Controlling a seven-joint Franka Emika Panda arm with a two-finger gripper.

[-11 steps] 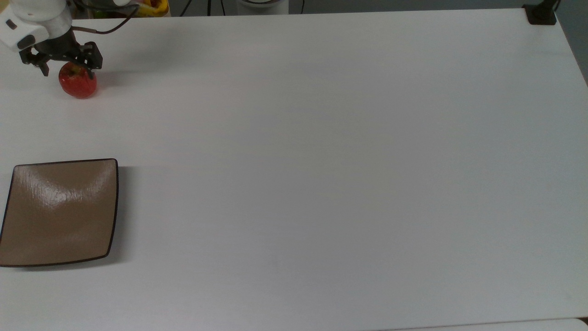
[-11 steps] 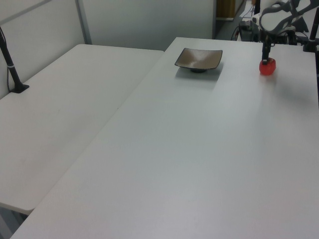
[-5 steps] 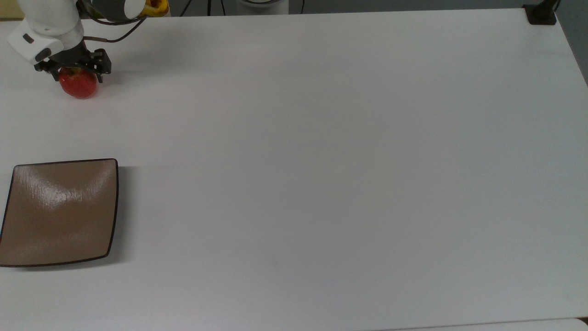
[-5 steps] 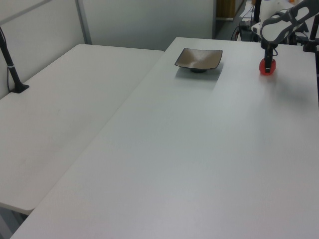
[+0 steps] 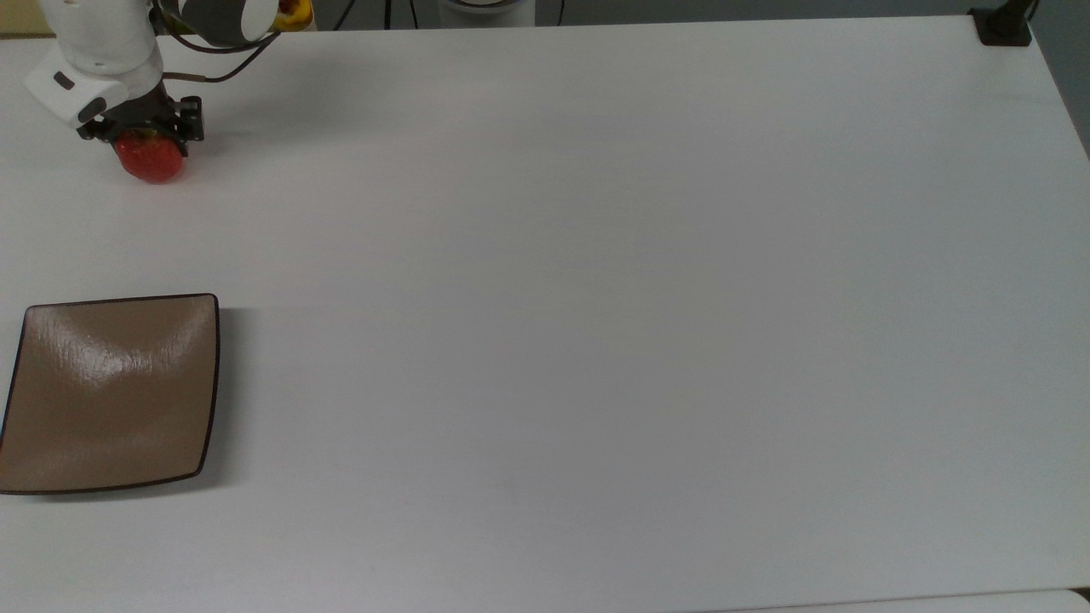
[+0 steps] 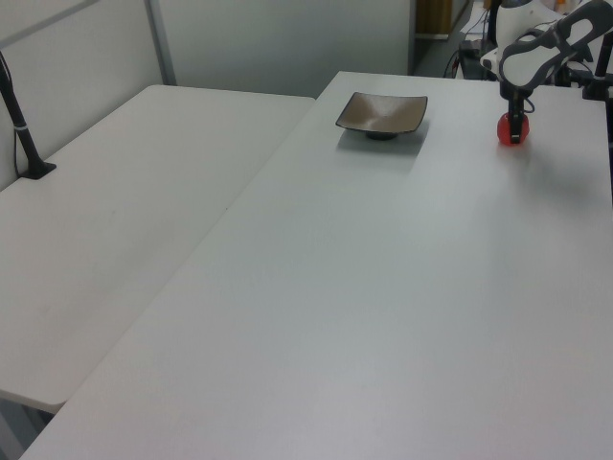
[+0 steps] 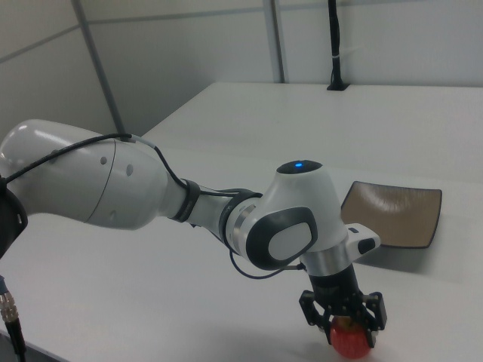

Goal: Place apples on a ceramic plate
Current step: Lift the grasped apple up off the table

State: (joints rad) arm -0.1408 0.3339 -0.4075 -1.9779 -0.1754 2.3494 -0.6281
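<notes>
The small red apple [image 5: 153, 162] rests on the white table near the top view's upper left corner, and shows again in the left view [image 6: 512, 134] and the right view [image 7: 352, 343]. My gripper [image 5: 143, 138] points straight down over it, fingers partly closed and straddling the apple's sides, with no clear gaps showing in the right view [image 7: 345, 323]. The arm hides the apple's top. The square tan-brown ceramic plate [image 5: 111, 400] lies bare at the top view's lower left, well apart from the apple; it also appears in the left view [image 6: 381, 113] and the right view [image 7: 392, 213].
A black post mount [image 5: 1003, 25] sits at the table's far corner in the top view. A second white table with a black post [image 6: 23, 134] adjoins on the left view's left. The arm's white links [image 7: 113, 185] reach across the right view's left.
My gripper has come down over the apple, so its fingers now straddle the fruit's sides instead of hovering above it. Apple and plate have not moved.
</notes>
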